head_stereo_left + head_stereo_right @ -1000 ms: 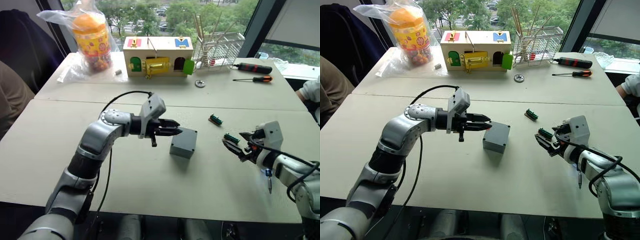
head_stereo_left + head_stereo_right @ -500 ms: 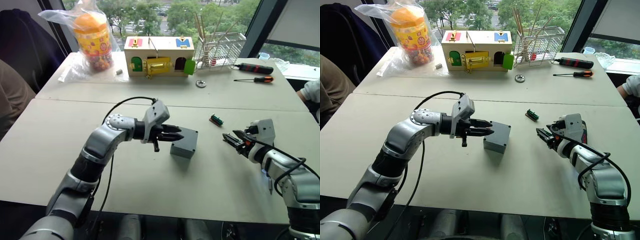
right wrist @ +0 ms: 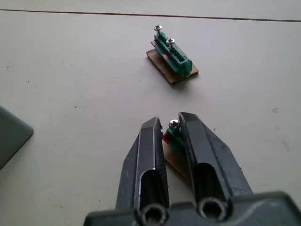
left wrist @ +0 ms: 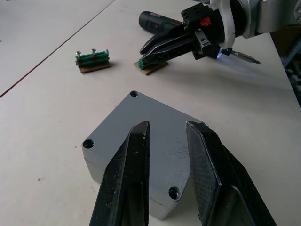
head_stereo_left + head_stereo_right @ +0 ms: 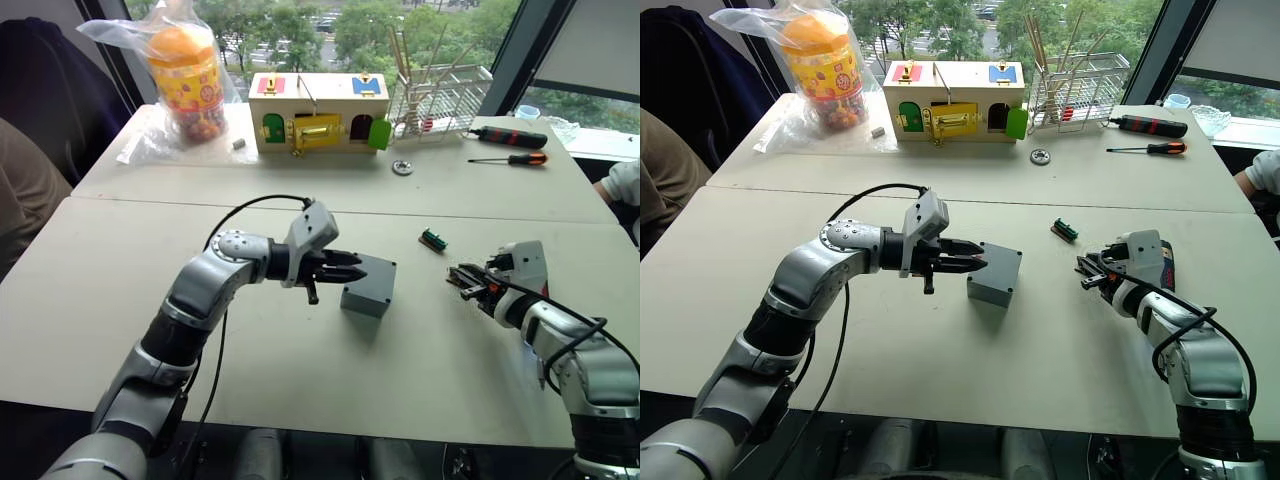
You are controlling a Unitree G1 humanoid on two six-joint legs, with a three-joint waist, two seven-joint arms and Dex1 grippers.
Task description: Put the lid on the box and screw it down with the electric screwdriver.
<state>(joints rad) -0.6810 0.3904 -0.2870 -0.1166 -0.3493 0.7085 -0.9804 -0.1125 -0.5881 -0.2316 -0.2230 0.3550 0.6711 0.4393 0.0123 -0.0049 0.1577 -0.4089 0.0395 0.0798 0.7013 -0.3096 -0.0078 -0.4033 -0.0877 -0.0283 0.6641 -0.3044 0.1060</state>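
The grey box (image 5: 366,296) stands mid-table with the lid (image 4: 155,110) lying on top, its corner screw holes showing. My left gripper (image 5: 356,265) hovers just over the lid's near edge, open by a narrow gap with nothing between the fingers. My right gripper (image 3: 170,120) is to the box's right, shut on a small green screw holder (image 3: 173,128) with a screw standing in it, on a brown card. The electric screwdriver (image 4: 157,21) lies on the table behind the right gripper, with its thin bit (image 4: 242,57) beside the wrist.
A second green screw holder (image 5: 432,239) lies further back. Along the far table are a wooden box with coloured doors (image 5: 315,110), a bagged snack jar (image 5: 185,75), a wire rack (image 5: 435,100), two hand screwdrivers (image 5: 510,135) and a small round metal part (image 5: 402,167). A person's sleeve (image 5: 620,182) shows at right.
My right gripper has gone from open to shut on the nearer green screw holder. My left gripper edged forward over the box early on, then held still.
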